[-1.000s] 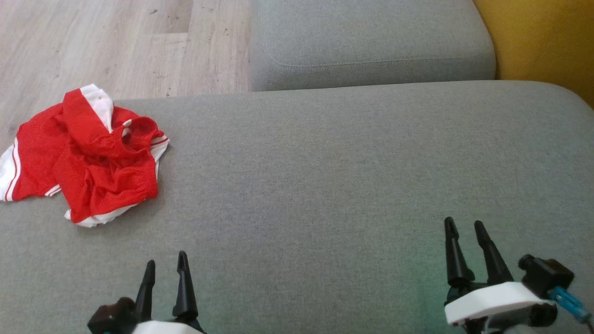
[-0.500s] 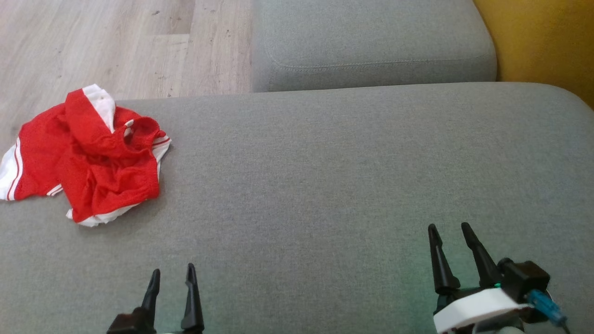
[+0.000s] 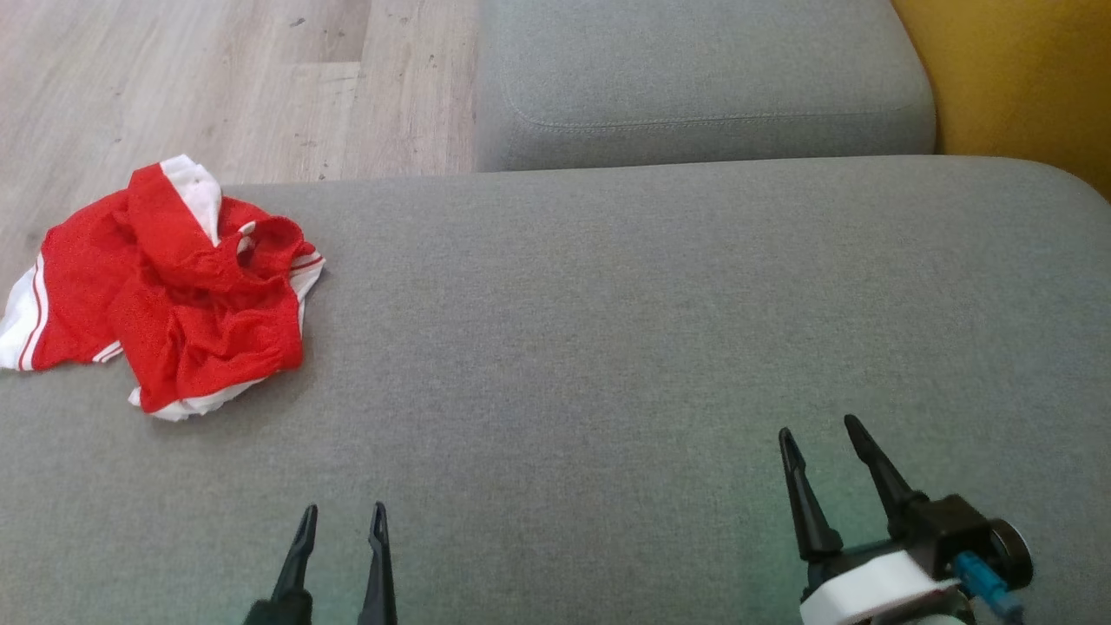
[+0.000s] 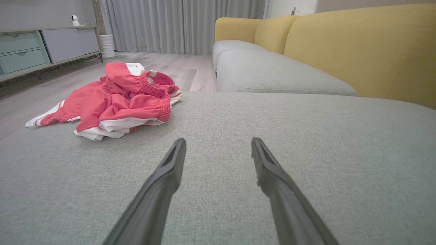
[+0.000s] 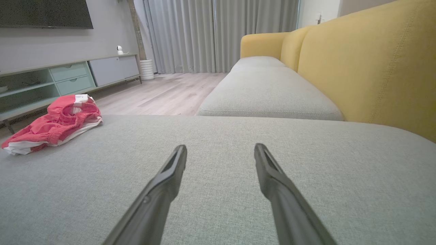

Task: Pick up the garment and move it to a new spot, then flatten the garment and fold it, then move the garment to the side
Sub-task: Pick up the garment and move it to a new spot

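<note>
Lying crumpled, the shorts (image 3: 174, 295) look light and limp; I'd pinch the elastic waistband (image 3: 273, 236). My left tool (image 3: 345, 508) and right tool (image 3: 817, 425) stand spread, empty.

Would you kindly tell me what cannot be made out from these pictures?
Garment: crumpled in every view; its own folds hide its shape and underside.
Left hand: head view's bottom edge cuts off nearly everything behind the fingers.
Small white object on the cabinet, left wrist view: too small to identify.
</note>
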You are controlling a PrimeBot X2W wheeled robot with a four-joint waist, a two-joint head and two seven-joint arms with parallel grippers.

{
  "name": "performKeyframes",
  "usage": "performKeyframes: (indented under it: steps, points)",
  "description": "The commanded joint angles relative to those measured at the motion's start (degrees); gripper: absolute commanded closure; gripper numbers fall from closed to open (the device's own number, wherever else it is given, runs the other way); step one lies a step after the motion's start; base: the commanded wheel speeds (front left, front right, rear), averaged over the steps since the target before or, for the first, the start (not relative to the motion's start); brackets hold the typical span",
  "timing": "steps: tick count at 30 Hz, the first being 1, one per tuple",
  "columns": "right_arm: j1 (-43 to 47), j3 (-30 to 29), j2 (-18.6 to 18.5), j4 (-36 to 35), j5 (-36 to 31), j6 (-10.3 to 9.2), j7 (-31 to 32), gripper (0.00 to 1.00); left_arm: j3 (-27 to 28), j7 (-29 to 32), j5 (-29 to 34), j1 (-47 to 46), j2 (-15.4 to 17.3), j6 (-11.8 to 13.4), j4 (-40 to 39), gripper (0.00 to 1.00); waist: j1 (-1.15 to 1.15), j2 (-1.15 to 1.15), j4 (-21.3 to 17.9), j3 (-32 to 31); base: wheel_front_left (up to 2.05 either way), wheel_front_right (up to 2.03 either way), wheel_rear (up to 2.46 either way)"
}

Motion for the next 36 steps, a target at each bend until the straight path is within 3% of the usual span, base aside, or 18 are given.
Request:
performKeyframes:
  steps: [1,26,30,36]
  points:
    - [-0.67,1.66,-0.56,-1.91,-1.95,0.44,-1.12,0.0,0.97,-1.15,1.74,-1.42,0.46,0.47,-1.75,0.0,0.0,0.0,0.06,0.01,0.0,0.0,0.0]
    - [-0.92,0.82,-0.56,-1.5,-1.44,0.44,-1.12,0.0,0.5,-1.14,0.19,-1.88,0.86,1.04,-1.38,0.0,0.0,0.0,0.65,0.09,0.0,0.0,0.0]
    - [-0.51,0.02,-0.56,-1.81,-1.25,0.44,-1.12,0.0,0.28,-1.09,0.2,-2.36,1.06,1.13,-1.43,0.0,0.0,0.0,2.97,0.11,0.0,0.0,0.0]
    - [-0.14,-0.6,-0.56,-2.29,-0.81,0.44,-1.12,0.0,0.27,-0.74,0.3,-2.84,1.83,1.45,-1.93,0.0,0.0,0.0,10.03,-0.03,0.0,0.0,0.0]
